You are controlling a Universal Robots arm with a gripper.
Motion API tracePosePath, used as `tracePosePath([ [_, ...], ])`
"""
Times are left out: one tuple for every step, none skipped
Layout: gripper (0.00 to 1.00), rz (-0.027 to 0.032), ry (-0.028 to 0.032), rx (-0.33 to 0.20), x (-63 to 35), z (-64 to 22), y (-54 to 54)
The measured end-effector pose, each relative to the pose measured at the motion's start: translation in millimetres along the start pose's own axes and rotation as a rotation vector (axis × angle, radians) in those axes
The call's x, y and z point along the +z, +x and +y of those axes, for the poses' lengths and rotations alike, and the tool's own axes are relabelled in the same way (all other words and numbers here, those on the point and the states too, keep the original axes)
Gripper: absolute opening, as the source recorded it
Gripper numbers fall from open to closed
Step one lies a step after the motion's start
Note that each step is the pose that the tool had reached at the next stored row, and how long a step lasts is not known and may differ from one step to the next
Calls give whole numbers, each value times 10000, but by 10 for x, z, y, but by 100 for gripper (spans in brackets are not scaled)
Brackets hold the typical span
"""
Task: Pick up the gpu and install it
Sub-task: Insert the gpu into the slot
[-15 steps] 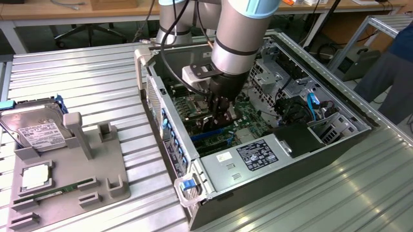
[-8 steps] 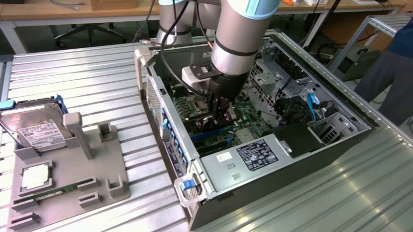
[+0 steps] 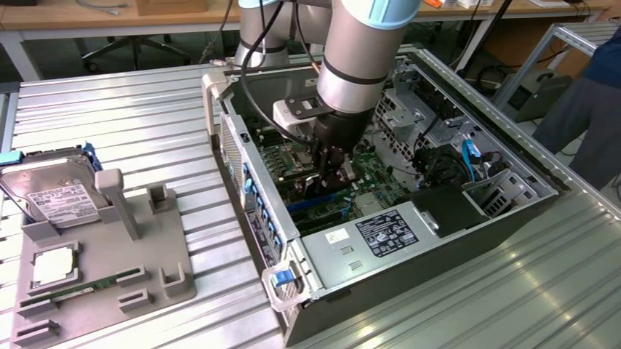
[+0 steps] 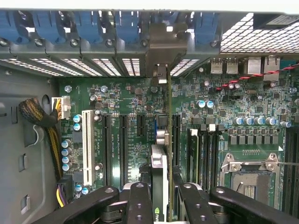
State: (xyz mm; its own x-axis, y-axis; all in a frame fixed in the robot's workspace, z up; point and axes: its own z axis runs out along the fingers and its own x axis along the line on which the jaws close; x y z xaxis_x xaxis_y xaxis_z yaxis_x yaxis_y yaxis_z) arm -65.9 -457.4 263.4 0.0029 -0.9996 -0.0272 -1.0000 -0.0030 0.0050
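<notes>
My gripper is lowered into the open computer case, over the green motherboard. It is shut on the gpu, a thin dark card seen edge-on between the two black fingers. The card runs across the board toward the case's rear wall. Its metal bracket end sits against the row of slot openings with blue clips. In the exterior view the gpu shows as a dark piece just below the fingers. Whether its edge sits in a slot I cannot tell.
Black expansion slots and a white slot lie beside the card, with memory slots and the CPU socket on its other side. A grey fixture at the exterior view's left holds a hard drive and a memory stick. A person stands at the exterior view's right.
</notes>
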Motion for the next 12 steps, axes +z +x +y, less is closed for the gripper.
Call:
tracePosePath([
  [27,0,6,0,0,2,0],
  [27,1,26,-1,26,9,1],
  [27,1,26,-1,55,9,2],
  [27,0,26,-1,57,9,2],
  [27,1,26,0,63,9,2],
  [27,1,26,0,63,9,2],
  [27,-2,27,0,71,9,2],
  [27,3,25,0,75,9,2],
  [27,-1,27,6,77,9,10],
  [27,0,27,31,77,9,18],
  [27,1,28,65,76,9,20],
  [27,-1,28,67,51,9,19],
])
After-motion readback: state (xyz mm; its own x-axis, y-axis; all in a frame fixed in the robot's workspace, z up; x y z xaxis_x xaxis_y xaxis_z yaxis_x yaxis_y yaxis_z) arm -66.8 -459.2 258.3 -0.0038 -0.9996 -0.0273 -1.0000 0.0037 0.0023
